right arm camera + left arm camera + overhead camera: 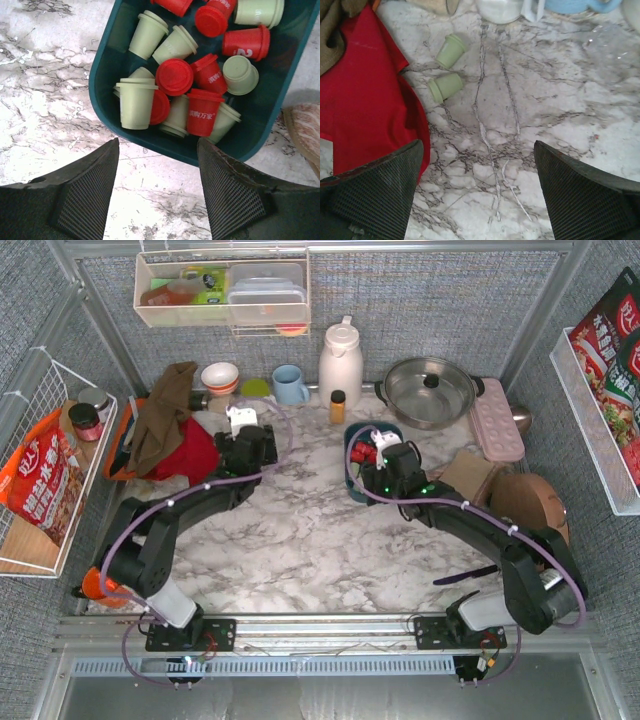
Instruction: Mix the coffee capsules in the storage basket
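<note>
The dark teal storage basket [352, 476] stands at mid-table; in the right wrist view its near wall [170, 150] lies just beyond my fingertips. Inside it, several red and mint green coffee capsules [174, 76] lie jumbled together, some upright, some tipped over. My right gripper [159, 167] hovers over the marble on the near side of the basket, open, nothing between its fingers. My left gripper [479, 192] is wide open over bare marble. Ahead of it two mint green capsules [445, 88] lie on their sides on the table beside a red cloth [365, 105].
Along the back stand a white jug [340, 360], a blue mug [290, 385], a black-capped orange bottle [338, 405], a lidded pot [430, 390] and a bowl [220, 377]. A brown cloth on the red one [170, 425] lies left. A pink tray [497, 430] sits right.
</note>
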Tool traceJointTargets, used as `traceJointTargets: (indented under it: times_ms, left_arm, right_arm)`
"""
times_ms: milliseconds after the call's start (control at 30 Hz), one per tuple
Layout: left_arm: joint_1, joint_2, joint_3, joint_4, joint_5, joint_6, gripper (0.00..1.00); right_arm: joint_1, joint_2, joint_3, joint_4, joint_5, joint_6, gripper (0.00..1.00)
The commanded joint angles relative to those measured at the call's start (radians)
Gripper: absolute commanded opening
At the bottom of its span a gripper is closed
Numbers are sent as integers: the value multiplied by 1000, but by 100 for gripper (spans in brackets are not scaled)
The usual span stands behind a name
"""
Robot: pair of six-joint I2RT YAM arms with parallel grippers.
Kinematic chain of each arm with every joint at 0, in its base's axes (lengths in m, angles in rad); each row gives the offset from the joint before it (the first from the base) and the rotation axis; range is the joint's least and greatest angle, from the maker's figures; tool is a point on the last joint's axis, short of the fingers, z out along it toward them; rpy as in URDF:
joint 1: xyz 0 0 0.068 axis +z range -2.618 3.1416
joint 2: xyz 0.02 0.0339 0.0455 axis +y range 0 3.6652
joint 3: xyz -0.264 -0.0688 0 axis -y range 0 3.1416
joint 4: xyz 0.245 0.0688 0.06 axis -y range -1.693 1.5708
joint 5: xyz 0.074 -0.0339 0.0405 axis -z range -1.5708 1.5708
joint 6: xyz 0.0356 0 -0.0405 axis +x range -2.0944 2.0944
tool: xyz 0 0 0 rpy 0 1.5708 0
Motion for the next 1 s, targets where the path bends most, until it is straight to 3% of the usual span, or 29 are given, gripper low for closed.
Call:
traceJointTargets:
  times_ms: [0,167,400,567,667,967]
  left_arm:
    - [64,91,109,-167,72,-35,99]
    - [126,209,223,-243,87,-37,99]
    - [156,290,312,-274,100,-16,99]
    - [178,315,335,-288,105,-18,99]
    - [188,322,325,-282,108,-20,99]
    - [228,354,314,-266,142,-16,99]
  right_arm:
    - [-6,-30,-22,66,39,5,68]
    - [-13,9,-21,95,53,-4,68]
    - [-21,118,3,201,-50,14,68]
    - [-27,173,24,182,21,17,68]
    - [-43,165,23,160,90,32,68]
    - [-61,59,-31,168,52,45,68]
